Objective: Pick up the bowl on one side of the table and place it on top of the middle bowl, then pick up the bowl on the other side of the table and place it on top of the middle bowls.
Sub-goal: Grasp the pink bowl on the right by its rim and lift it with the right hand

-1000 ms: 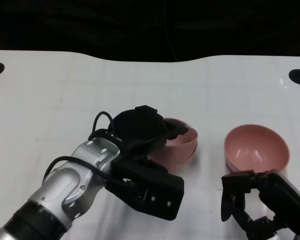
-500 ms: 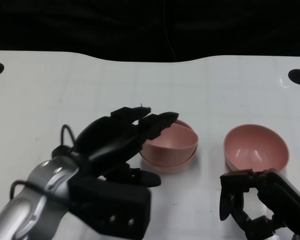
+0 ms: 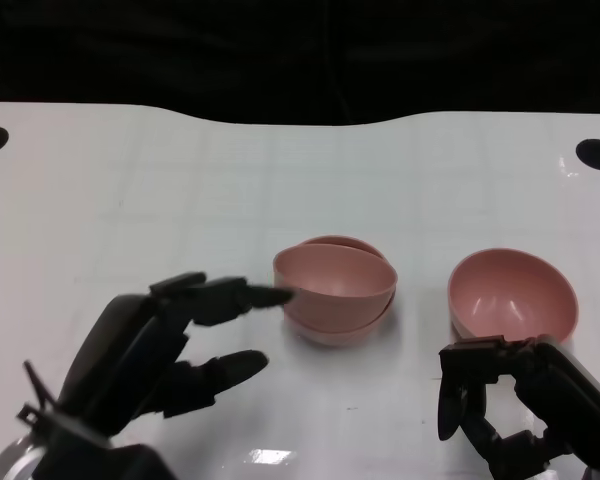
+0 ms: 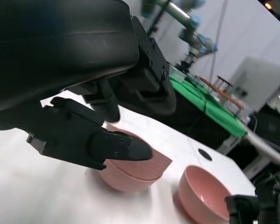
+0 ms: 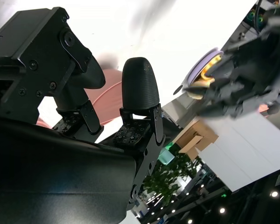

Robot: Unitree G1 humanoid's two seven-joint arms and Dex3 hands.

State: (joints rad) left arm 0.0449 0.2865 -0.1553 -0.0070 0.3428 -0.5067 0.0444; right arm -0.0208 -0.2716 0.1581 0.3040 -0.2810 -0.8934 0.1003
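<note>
The left hand [image 3: 150, 355] hovers empty, fingers [image 3: 235, 296] spread toward the stacked bowls [image 3: 335, 290]; right hand [image 3: 525, 405] closed, empty.

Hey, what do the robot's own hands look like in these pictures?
Both are matte black with several thick, blocky fingers. The left robot hand has rounded fingertips and a thin black cable behind it. The right robot hand has boxy segments with small screws.

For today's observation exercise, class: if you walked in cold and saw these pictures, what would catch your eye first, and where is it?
Two pink bowls nested as a stack sit mid-table, with a single pink bowl alone to their right. The big black left hand looms at lower left, fingers spread and holding nothing, one fingertip near the stack's rim. The right hand waits just in front of the single bowl.
</note>
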